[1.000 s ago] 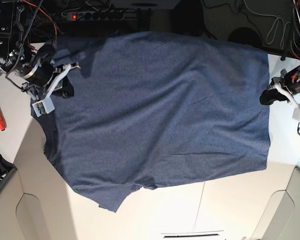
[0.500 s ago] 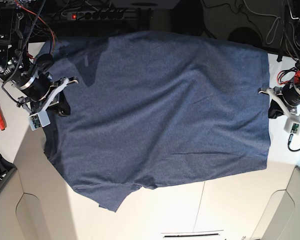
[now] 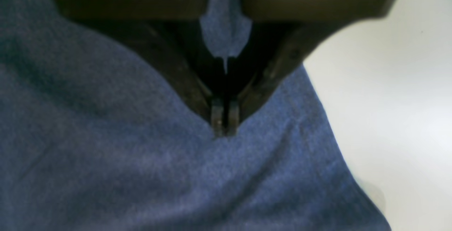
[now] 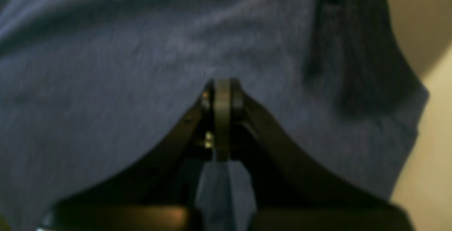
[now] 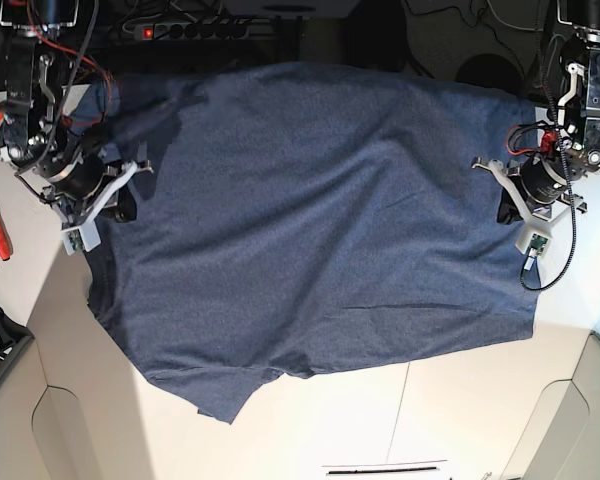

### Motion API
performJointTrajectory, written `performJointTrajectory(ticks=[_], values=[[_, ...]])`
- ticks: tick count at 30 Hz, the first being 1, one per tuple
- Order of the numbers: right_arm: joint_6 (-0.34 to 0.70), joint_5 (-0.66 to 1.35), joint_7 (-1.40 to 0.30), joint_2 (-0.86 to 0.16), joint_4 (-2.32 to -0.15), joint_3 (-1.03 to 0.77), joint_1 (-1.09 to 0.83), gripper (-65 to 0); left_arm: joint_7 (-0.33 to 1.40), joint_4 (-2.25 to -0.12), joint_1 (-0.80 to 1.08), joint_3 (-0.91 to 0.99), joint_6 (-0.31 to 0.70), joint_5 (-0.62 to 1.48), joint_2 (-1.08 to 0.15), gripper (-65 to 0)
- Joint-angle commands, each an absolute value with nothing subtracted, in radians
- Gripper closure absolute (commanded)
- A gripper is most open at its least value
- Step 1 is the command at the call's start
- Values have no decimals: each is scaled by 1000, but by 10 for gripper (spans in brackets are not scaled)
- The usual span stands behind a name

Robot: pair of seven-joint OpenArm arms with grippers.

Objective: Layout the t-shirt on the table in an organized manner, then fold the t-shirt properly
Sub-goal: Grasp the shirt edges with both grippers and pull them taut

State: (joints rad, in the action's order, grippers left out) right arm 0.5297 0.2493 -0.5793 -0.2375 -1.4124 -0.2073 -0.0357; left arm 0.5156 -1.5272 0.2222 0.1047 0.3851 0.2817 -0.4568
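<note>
Left wrist view: the left tool (image 3: 224, 125) points down the frame, its two dark fingertips pressed together with no gap, held above the blue t-shirt (image 3: 141, 167). Whether any fabric is pinched between the tips cannot be told. The shirt fills the left and middle of the frame; its edge runs down the right side, with bare white worktop (image 3: 395, 111) beyond it. Right wrist view: the right tool (image 4: 221, 93) points up the frame, its tips likewise closed tight above the wrinkled t-shirt (image 4: 123, 82); a grip on cloth cannot be confirmed here either. A darker fold lies to the right, and a strip of pale worktop (image 4: 430, 174) shows at the far right edge. Base view, from overhead: the t-shirt (image 5: 320, 220) lies spread wide over the worktop (image 5: 460, 420), plain side up, one corner trailing toward the near left. The right tool (image 5: 123, 208) sits at the shirt's left edge, the left tool (image 5: 507, 210) at its right edge. A power strip (image 5: 195, 30) lies at the far side.
</note>
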Motion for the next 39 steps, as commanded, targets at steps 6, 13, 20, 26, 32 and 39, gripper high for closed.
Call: performJointTrajectory(ticks=[6, 13, 20, 26, 32, 39], values=[[527, 258, -527, -232, -1269, -209, 98, 0, 495, -1456, 174, 110, 379, 287, -449, 0], [528, 253, -498, -176, -1205, -206, 177, 0, 487, -1128, -29, 110, 418, 299, -429, 0], [493, 189, -459, -134, -1111, -205, 241, 0, 473, -921, -236, 110, 438, 318, -429, 0], [466, 146, -358, -130, -919, -202, 321, 0, 448, -862, -351, 110, 438, 318, -421, 0], [387, 69, -279, -130, -720, -202, 408, 0, 415, -794, -428, 110, 434, 289, -381, 0], [361, 60, -268, -130, -668, -202, 457, 0, 378, -701, -486, 110, 404, 246, -318, 0]])
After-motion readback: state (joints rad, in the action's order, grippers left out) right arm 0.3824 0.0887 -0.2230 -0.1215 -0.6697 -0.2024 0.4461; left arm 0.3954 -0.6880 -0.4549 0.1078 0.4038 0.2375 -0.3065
